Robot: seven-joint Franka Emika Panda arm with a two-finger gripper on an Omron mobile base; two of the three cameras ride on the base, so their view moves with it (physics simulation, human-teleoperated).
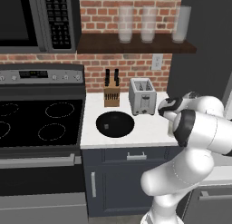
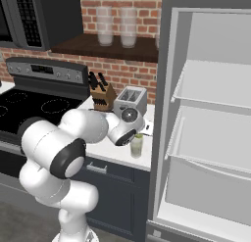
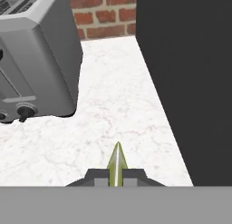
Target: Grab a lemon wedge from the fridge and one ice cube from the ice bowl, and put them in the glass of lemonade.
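In the hand view my gripper (image 3: pixel 117 178) is shut on the lemon wedge (image 3: pixel 117 164), a thin yellowish-green sliver standing up between the two dark fingertips. It hovers over the white marble counter (image 3: pixel 118 114), between the toaster (image 3: pixel 38 60) and the dark side of the fridge (image 3: pixel 190 82). From the right base view the glass of lemonade (image 2: pixel 136 145) stands on the counter's right end, just under my wrist. Beside it the fridge (image 2: pixel 211 113) is open, its white shelves bare. The black ice bowl (image 1: pixel 115 124) lies left of the toaster; a tiny pale speck shows inside it.
A knife block (image 1: pixel 111 92) and the toaster (image 1: pixel 142 97) stand against the brick wall. Left of the counter is a black stove (image 1: pixel 41 121), with a microwave (image 1: pixel 36 19) above it. Tall frosted glasses (image 1: pixel 148 23) line a wooden shelf.
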